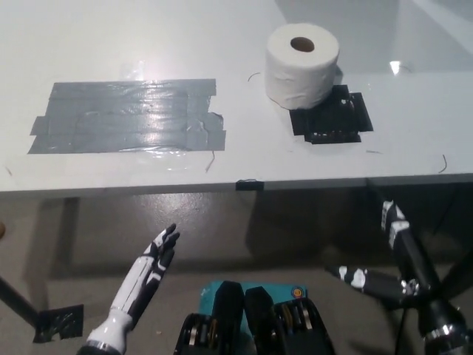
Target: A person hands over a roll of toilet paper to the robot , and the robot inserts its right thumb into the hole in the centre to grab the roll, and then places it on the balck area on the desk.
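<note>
The toilet paper roll (301,65) stood upright on the surface (111,44), partly overlapping the black area (334,118). Below the surface's edge, both the right hand (395,255) and left hand (157,255) hung empty, fingers spread.

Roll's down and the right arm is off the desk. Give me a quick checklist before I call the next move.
1. Toilet paper roll upright on the desk: ok.
2. Roll fully on the black area: not ok, it overlaps only the far left corner.
3. Right hand below the desk edge, holding nothing: ok.
4. Left hand open, resting low in front of the desk: ok.
5. Grey tape patch untouched: ok.
</note>
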You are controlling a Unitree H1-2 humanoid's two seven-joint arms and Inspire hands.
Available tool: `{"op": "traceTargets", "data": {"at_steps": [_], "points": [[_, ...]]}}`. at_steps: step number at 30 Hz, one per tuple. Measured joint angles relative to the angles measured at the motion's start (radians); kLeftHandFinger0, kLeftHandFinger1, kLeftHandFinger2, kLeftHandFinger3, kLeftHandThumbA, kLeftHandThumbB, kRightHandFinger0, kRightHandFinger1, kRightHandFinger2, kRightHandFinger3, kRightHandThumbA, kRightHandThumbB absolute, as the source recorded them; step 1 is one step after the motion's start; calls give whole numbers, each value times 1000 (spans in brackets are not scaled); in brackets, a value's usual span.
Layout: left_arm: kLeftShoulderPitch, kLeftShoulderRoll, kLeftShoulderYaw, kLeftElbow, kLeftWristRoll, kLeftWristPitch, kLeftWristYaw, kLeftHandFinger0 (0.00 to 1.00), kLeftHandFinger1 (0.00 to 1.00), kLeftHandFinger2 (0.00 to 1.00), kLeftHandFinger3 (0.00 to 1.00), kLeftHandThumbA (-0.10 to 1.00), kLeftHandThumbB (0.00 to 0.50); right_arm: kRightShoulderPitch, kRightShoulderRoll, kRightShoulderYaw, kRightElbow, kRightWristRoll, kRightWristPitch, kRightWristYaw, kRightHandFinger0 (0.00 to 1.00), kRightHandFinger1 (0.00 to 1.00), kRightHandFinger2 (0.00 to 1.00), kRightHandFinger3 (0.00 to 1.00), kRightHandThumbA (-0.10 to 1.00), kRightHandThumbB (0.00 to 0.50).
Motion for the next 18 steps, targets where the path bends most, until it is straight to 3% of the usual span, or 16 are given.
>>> {"op": "traceTargets", "data": {"at_steps": [1,4,18], "points": [[8,-1,2,0,-2,-3,0,1000,1000,1000,1000,1000,225,6,0,-4,39,4,-16,-4,1000,1000,1000,1000,948,194],[29,-2,4,-7,-6,-6,0,1000,1000,1000,1000,1000,195,21,0,-12,120,15,-50,-13,1000,1000,1000,1000,911,164],[129,-26,7,-24,-8,-36,0,1000,1000,1000,1000,1000,196,112,-3,0,188,27,-145,-20,1000,1000,1000,1000,900,169]]}}
